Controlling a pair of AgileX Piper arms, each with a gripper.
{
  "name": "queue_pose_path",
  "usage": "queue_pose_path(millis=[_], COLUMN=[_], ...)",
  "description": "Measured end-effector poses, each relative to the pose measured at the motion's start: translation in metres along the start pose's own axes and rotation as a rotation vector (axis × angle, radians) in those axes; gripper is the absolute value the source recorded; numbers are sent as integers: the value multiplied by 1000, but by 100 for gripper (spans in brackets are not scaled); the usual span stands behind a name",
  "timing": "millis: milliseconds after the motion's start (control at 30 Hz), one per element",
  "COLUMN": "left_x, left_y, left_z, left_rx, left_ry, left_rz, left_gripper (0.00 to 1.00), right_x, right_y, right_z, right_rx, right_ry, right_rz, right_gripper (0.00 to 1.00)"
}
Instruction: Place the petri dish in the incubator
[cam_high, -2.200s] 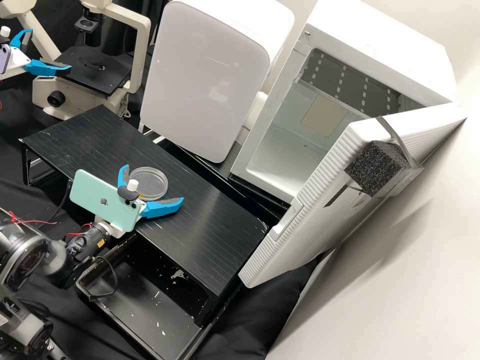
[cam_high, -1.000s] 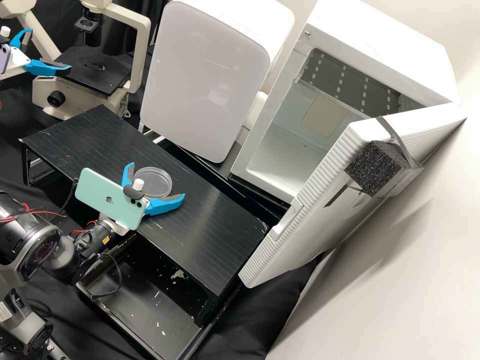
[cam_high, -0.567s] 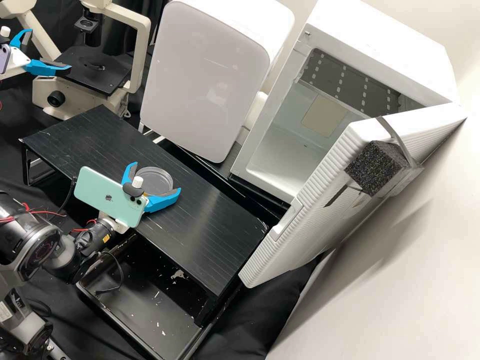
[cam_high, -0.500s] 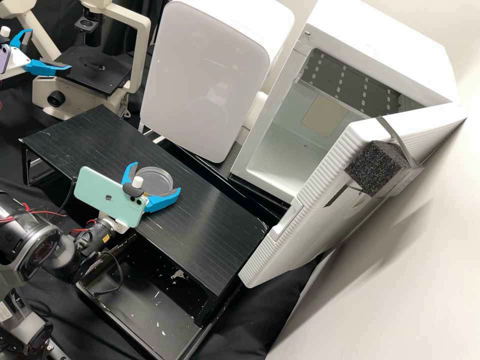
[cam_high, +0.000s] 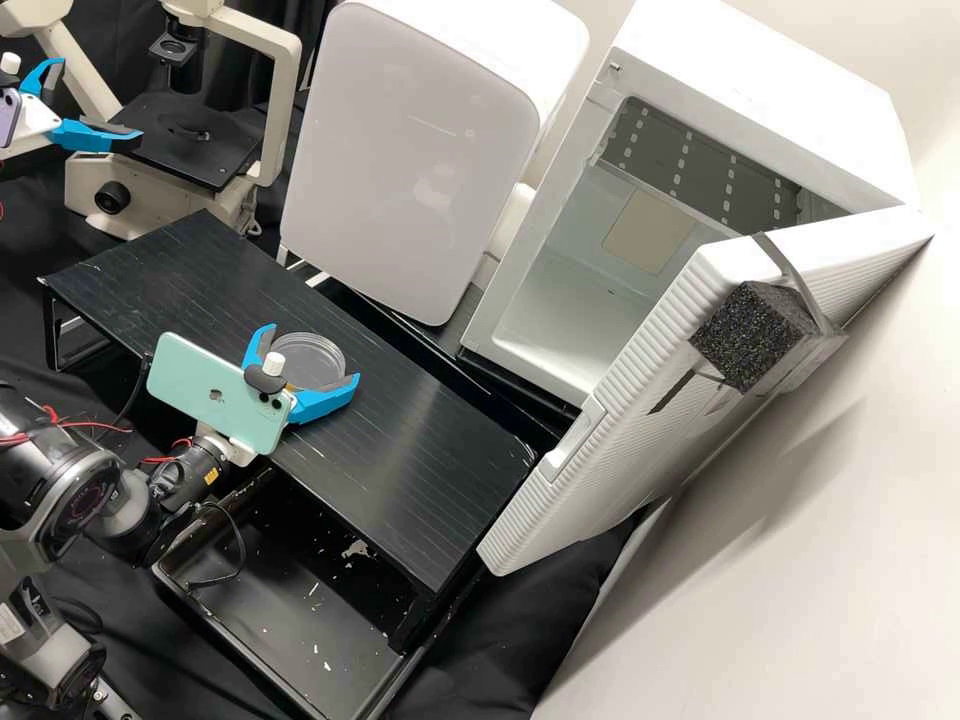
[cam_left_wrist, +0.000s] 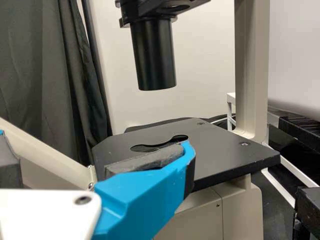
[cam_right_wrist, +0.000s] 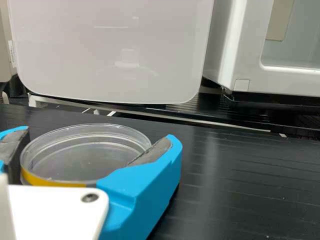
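Upon the black surface (cam_high: 430, 440), in the high view, a clear round petri dish (cam_high: 314, 362) sits between the jaws of the right gripper (cam_high: 311, 354), one jaw on each side of it and both seemingly pressed to its wall. The dish is level, and being round it has no long axis to line up. The open incubator (cam_high: 570, 310) lies up and to the right from the jaws in this view, beyond the surface's far edge and past a closed white cabinet (cam_high: 410, 150). Its ribbed door (cam_high: 600, 450) is swung out on the near side, so the carry probably needs a lift, then a sideways and forward course that rounds the cabinet's corner and keeps off the door's edge. The right gripper is much the nearer to dish and incubator; the left gripper (cam_high: 100, 100) is well apart, beside the microscope stage (cam_high: 190, 150), its jaws spread.

In the left wrist view, one blue finger (cam_left_wrist: 145, 195) stands in front of the black stage, under the dark lens tube (cam_left_wrist: 154, 55), with nothing held.

In the right wrist view, the grey pads meet the dish wall from opposite sides, near a yellow band (cam_right_wrist: 55, 181) low on it. I judge the jaws clamped on the dish, though it appears to rest on the surface; a tight squeeze could tip or crack it.
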Motion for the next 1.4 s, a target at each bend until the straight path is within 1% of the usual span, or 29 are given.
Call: queue_pose_path(millis=[133,267,367,400,533,633,767,833,967,1200,1333,1367,1400], left_x=[0,0,0,0,0,0,0,0,0,0,0,0,0], left_y=[0,0,0,0,0,0,0,0,0,0,0,0,0], left_z=[0,0,0,0,0,0,0,0,0,0,0,0,0], left_rx=[0,0,0,0,0,0,0,0,0,0,0,0,0], left_ry=[0,0,0,0,0,0,0,0,0,0,0,0,0], left_rz=[0,0,0,0,0,0,0,0,0,0,0,0,0], left_gripper=[100,100,100,100,100,100,100,100,100,100,100,100,100], right_x=[-4,-10,-14,-14,-10,-2,10,21,38,68,87,91,96], right_y=[8,24,42,47,80,103,124,135,152,176,181,182,182], right_z=[3,10,22,26,48,64,82,90,97,101,101,100,101], right_rx=[5,20,39,39,48,34,24,21,16,13,8,10,21], right_ry=[-6,-11,-53,-63,-135,-177,-206,-207,-190,-142,-110,-104,-102], right_rz=[6,55,122,139,263,335,392,415,463,536,538,533,525], right_gripper=[0,0,0,0,0,0,0,0,0,0,0,0,0])
